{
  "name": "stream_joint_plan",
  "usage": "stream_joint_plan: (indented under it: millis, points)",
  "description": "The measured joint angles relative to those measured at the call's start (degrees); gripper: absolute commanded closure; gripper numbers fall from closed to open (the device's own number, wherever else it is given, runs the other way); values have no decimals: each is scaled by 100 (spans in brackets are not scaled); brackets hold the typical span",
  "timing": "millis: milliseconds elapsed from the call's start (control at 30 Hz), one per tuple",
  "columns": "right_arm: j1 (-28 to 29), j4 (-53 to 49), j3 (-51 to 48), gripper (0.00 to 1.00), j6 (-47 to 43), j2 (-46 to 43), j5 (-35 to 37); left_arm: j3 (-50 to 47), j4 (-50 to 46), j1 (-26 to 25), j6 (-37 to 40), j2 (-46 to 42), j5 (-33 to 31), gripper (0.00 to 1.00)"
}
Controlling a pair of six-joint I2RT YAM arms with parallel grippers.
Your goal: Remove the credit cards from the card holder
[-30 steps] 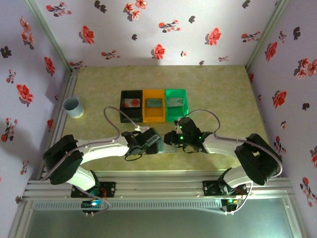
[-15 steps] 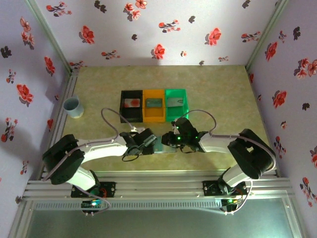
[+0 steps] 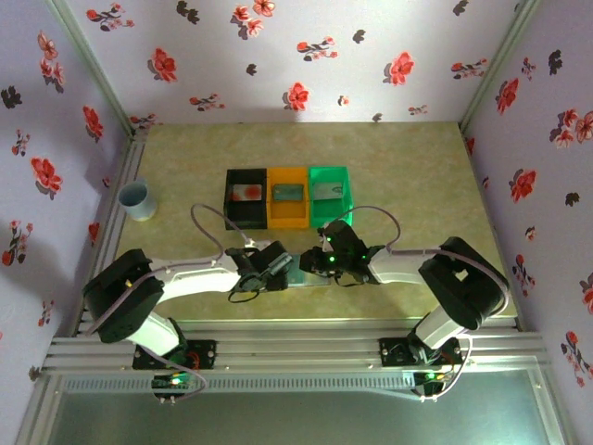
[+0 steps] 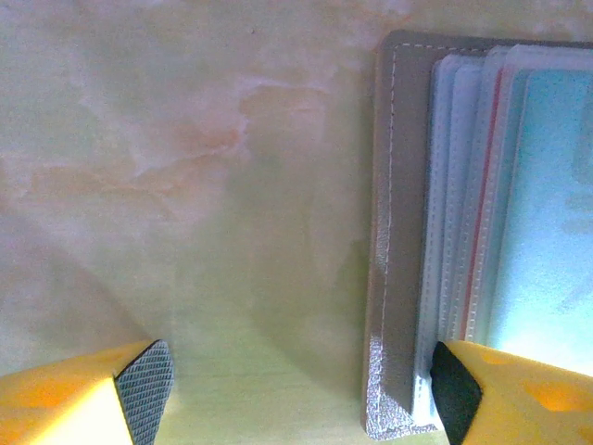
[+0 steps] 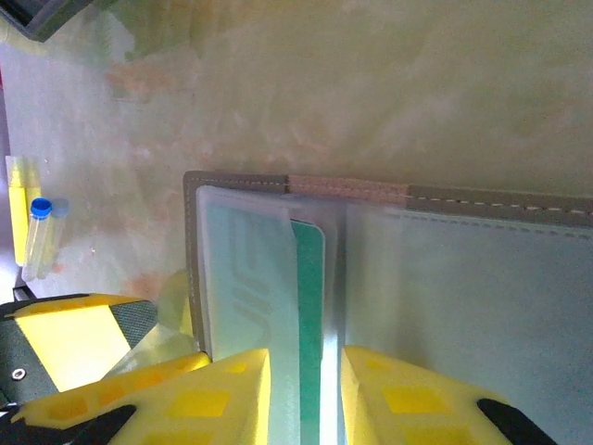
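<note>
- Lying open on the marbled table (image 3: pixel 417 167), the card holder (image 5: pixel 463 278) sits near the front edge, midway between the two arms and in front of the three bins.
- The left gripper (image 4: pixel 298 385) hangs low over the holder's outer edge with its fingers spread wide. One black pad (image 4: pixel 454 400) sits at the stitched grey cover and the clear sleeves, and the other is over bare table well to the side. Nothing is pinched between them.
- The right gripper (image 5: pixel 306 366) is over the holder's fold with its yellow fingers drawn close, leaving a narrow gap between them.
- A green card (image 5: pixel 310 306) shows in that gap, tucked in a clear sleeve beside the fold. Whether the fingers actually clamp the card or the sleeve cannot be told.
- The black bin (image 3: pixel 232 211) holds a white card (image 3: pixel 246 192) with a red mark.
- The orange bin (image 3: pixel 287 218) holds a grey-green card (image 3: pixel 288 192).
- The green bin (image 3: pixel 345 199) holds a silvery card (image 3: pixel 326 190).
- A pale blue cup (image 3: pixel 136 199) stands near the left wall, well apart from the bins.
</note>
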Motion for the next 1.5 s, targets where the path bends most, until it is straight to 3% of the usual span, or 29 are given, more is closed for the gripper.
stream_joint_plan:
  millis: [967, 1500]
  points:
    - [39, 179, -2, 76, -63, 120, 28, -4, 39, 0, -2, 85, -24, 23]
    - [48, 752, -229, 92, -61, 243, -4, -9, 44, -2, -2, 109, -26, 23]
